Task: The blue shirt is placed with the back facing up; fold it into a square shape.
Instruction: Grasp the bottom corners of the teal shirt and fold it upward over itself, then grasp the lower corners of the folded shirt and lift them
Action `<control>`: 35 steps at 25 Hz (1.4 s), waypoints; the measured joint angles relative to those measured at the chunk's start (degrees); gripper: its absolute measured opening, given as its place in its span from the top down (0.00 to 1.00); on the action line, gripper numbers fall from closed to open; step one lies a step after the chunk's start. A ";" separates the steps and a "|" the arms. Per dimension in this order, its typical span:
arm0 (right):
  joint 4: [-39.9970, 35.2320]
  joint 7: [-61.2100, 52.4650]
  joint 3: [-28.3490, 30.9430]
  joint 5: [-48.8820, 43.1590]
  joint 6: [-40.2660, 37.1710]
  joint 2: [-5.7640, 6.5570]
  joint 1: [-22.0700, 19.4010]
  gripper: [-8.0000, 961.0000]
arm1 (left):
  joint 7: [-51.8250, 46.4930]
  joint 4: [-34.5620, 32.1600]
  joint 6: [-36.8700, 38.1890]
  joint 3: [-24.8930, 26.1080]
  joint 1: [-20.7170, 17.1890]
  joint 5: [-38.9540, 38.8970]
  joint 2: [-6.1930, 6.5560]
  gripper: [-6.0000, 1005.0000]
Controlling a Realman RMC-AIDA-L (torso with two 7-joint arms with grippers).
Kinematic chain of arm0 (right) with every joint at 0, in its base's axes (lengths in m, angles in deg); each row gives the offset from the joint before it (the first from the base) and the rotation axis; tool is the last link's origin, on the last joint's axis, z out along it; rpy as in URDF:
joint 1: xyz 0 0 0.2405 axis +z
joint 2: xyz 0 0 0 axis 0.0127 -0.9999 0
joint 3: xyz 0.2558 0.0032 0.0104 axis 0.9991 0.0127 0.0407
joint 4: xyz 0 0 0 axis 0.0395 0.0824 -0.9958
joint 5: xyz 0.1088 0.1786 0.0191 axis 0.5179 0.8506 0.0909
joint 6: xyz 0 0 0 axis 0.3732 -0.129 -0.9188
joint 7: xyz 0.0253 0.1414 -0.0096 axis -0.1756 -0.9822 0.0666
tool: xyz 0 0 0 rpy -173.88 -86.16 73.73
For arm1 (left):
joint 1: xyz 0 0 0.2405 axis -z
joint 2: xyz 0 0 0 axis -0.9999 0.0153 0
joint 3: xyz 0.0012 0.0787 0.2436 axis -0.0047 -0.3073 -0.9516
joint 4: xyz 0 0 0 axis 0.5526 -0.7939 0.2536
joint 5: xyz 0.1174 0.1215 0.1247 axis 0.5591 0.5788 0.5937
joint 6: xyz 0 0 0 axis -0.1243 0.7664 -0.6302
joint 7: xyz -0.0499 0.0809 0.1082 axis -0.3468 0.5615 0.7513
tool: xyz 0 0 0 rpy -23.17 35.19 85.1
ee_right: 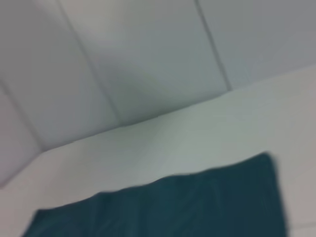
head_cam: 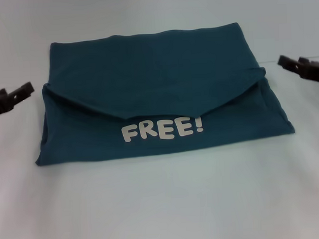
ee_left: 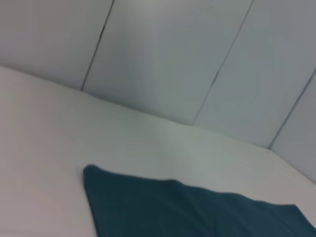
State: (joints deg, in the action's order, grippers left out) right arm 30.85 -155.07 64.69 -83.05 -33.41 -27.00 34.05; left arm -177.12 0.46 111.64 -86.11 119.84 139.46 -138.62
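Both claws are hanging in the air at the sides, holding nothing. Seen from the head, the left gripper (head_cam: 27,87) is sitting at 9 o'clock and the right gripper (head_cam: 284,61) at 3 o'clock. Each one is showing two thin dark fingers with a small gap between them, so they are looking a little open. Neither one is touching the cloth.

Closest to the robot, at 6 o'clock, the white table (head_cam: 163,204) is lying bare and smooth. Next, in the middle, the blue shirt (head_cam: 153,93) is lying flat on the table. It is folded into a wide, boxy shape. Its near edge is running almost straight across. Cream letters saying "FREE!" (head_cam: 162,130) are facing up on the near part. A rounded flap of the same cloth is lying over the far part and curving down to just above the letters. Small side folds are sticking out at 9 and 3 o'clock, near each claw.

Bare table is showing on all sides of the shirt, with more of it at 6 o'clock than at 12.

Farthest away, the wrist views are showing a pale wall (ee_left: 197,59) with thin dark lines, rising behind the table's far edge.
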 joint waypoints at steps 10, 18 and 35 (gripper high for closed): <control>-3.55 -17.62 -10.84 -0.65 -13.69 6.30 -8.01 0.25 | -4.08 -3.90 10.31 -0.52 -3.63 10.53 -0.16 0.08; -8.30 -27.90 -11.04 -10.06 -18.11 7.38 -6.95 0.25 | -4.03 -3.69 10.64 -2.46 -3.31 17.17 -0.37 0.09; -9.51 -29.61 -8.80 -11.36 -18.18 6.73 -5.50 0.25 | -3.64 -3.02 -0.48 -10.89 -1.52 20.35 -1.25 0.13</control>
State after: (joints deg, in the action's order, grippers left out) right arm 21.33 -184.68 55.88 -94.41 -51.59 -20.27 28.55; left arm -180.76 -2.55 111.17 -97.00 118.32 159.81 -139.87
